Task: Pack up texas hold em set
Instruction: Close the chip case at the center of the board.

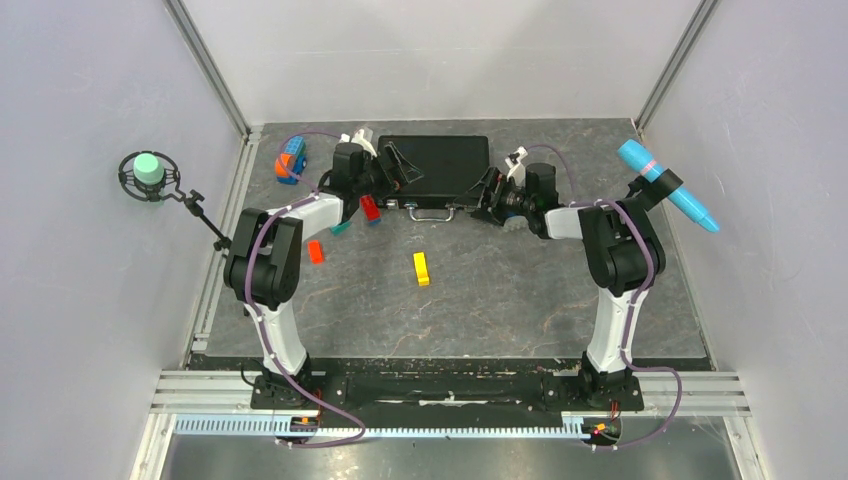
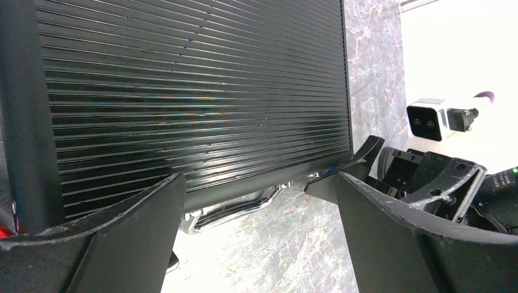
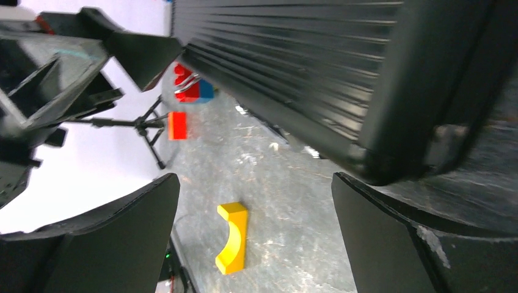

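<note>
Three pale walls (image 1: 430,50) ring marbled table (image 1: 500,300); left end effector (image 2: 259,183), right end effector (image 3: 253,180) released.

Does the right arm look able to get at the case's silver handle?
Probably yes. The right gripper is open at the black case's near right corner, and the silver handle sticks out beside it with bare table between.

A dark grey, marbled table (image 1: 500,310) is boxed in by 3 plain pale walls: the left wall (image 1: 80,300), back wall (image 1: 440,50) and right wall (image 1: 780,300). 2 metal posts (image 1: 208,65) rise at the back corners. A silver rail (image 1: 450,385) runs along the near edge. The light is soft and even.
</note>
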`<state>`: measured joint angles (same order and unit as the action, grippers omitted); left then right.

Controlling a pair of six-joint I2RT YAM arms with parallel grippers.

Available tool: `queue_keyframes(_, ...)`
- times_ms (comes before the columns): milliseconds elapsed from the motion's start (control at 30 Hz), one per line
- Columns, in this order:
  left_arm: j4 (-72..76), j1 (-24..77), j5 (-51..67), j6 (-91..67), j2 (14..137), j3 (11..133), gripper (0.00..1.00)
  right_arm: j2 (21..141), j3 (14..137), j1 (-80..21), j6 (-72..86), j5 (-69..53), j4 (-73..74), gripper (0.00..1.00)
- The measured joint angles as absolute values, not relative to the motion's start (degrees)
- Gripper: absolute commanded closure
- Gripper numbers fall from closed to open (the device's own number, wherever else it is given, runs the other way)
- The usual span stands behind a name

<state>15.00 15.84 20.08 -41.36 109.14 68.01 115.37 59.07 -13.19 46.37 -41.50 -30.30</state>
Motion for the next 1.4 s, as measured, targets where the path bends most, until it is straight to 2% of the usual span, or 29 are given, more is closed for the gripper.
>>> queue_keyframes(200,15.4,15.8,20.1,-41.4,109.1,67.8,0.0,115.0,59.7,-13.0,41.2,-38.1,-22.8,0.02)
queue_keyframes(367,16.6,15.8,20.0,-41.3,108.4,66.5,0.0,114.3,59.4,-13.0,41.1,-38.8,-23.1,0.02)
queue_keyframes(800,32.4,14.0,25.8,-47.8,104.7,51.5,0.02,110.7,59.1,-13.0,43.5,-41.2,-27.7,0.02)
queue_keyframes(1067,36.2,14.0,27.0,-49.5,105.1,50.6,0.03,110.7,59.1,-13.0,43.7,-41.3,-27.8,0.02)
queue_keyframes(1400,33.7,14.0,26.7,-49.4,106.8,50.6,0.04,110.7,59.1,-13.0,43.7,-41.4,-27.8,0.02)
